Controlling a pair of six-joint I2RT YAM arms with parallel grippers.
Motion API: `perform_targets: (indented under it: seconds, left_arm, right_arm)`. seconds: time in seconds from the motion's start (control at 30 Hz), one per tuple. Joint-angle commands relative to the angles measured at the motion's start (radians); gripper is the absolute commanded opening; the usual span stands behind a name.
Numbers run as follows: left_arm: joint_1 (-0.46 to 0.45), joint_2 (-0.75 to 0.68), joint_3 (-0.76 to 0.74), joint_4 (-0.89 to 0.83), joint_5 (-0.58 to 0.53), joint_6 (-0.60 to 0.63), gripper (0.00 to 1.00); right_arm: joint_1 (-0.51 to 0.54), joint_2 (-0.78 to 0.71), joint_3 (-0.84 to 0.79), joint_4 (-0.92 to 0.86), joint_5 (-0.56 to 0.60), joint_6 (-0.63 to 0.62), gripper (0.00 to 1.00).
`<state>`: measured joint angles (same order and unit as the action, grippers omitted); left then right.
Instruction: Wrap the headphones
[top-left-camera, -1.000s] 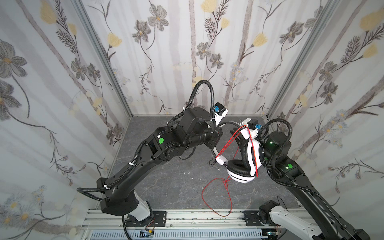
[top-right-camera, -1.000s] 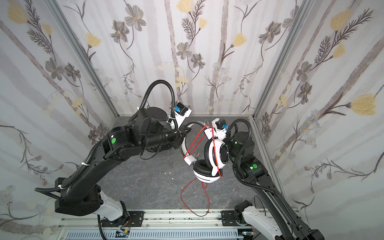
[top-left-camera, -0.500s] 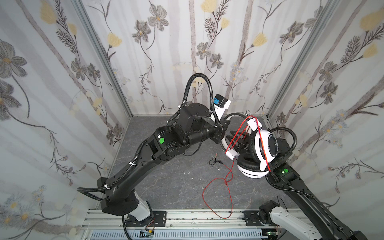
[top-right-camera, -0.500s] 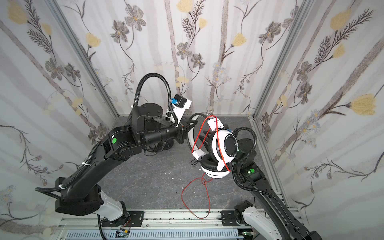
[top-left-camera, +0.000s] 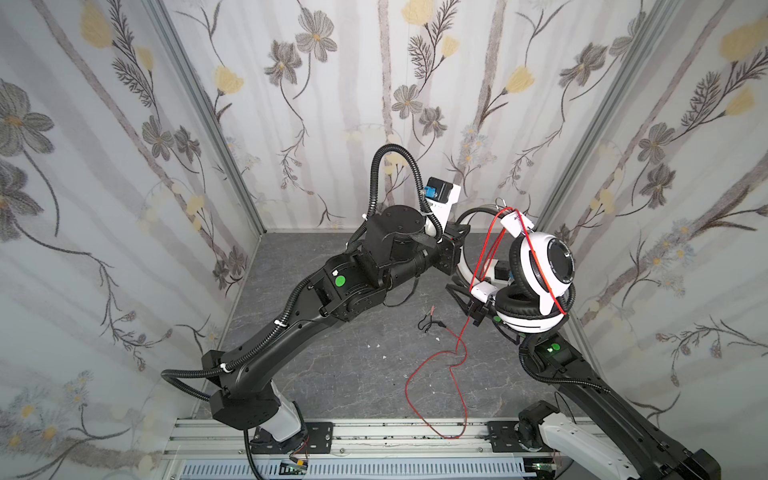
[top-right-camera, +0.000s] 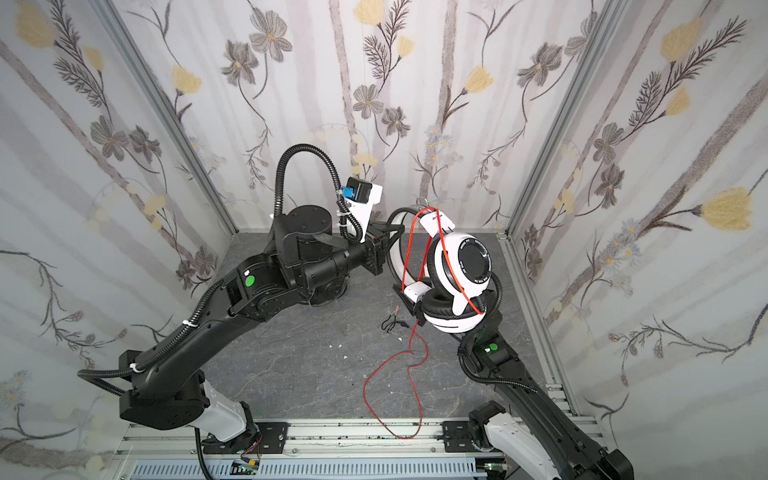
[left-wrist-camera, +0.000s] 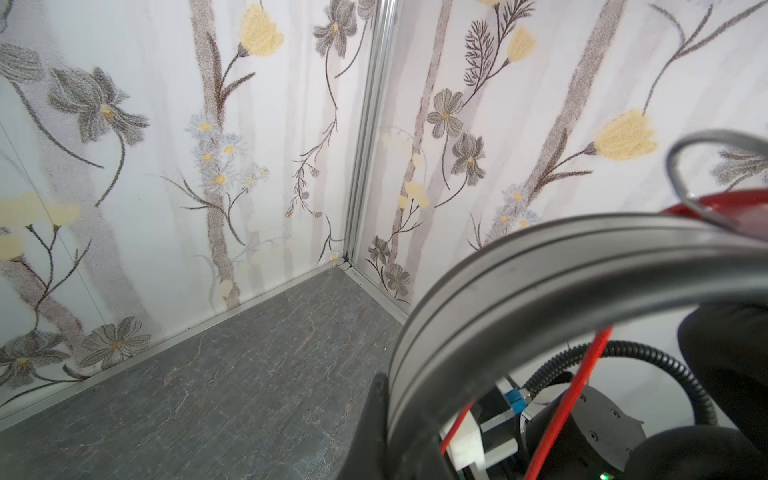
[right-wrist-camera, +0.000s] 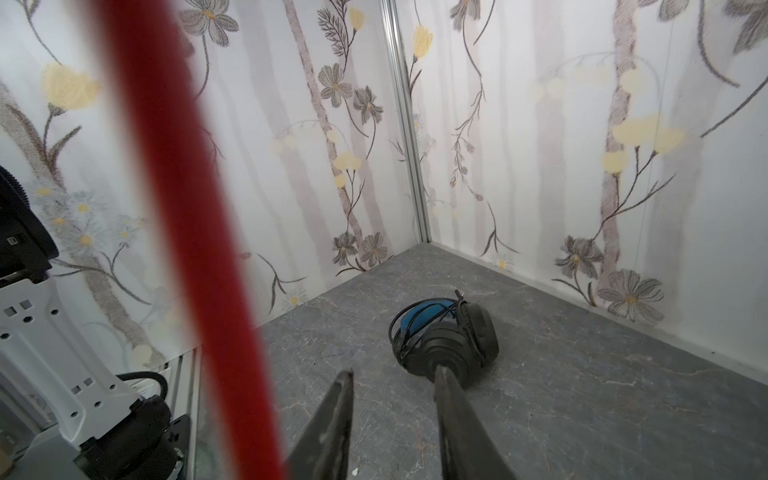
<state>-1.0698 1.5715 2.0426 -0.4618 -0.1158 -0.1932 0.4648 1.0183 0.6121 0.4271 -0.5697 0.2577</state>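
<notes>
1. Winding in hand: red cable (right-wrist-camera: 203, 249) crosses the white headset (top-left-camera: 540, 270), slack trailing to the floor (top-left-camera: 353, 374).
2. Left gripper (top-left-camera: 455, 253) pinches the headband (top-left-camera: 462, 272); right gripper (right-wrist-camera: 394, 372) stands spread, empty, cable just beside it.
3. Next, probably: catch slack, loop again.
4. Headset's long axis roughly level, cups (top-left-camera: 525, 309) beyond the left gripper.
5. Black headset (right-wrist-camera: 444, 336) lies ahead of the right gripper.

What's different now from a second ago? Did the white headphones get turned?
Yes. The left gripper, clamped on the headband throughout, twisted the white headphones so one ear cup's outer face now looks up at the camera. The right gripper moved down a little; its jaws stand open, the red cable beside them. The cable's loose loop stayed on the floor.
</notes>
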Motion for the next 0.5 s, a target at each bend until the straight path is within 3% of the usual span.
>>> perform_targets:
  seconds: [0.0,0.2,0.47]
  left_arm:
    - [-0.001,-0.016,-0.001,0.171,-0.054,-0.06,0.0]
    - [0.0,-0.03,-0.002,0.189,-0.14,-0.069,0.0]
    - [0.011,-0.057,-0.056,0.302,-0.263,-0.117,0.0]
  right_arm:
    - [0.009,0.0,-0.041,0.082,-0.01,0.041,0.3]
    - [0.019,-0.006,-0.099,0.096,-0.001,0.058,0.21]
    - [0.039,0.004,-0.124,0.024,0.042,0.012,0.16]
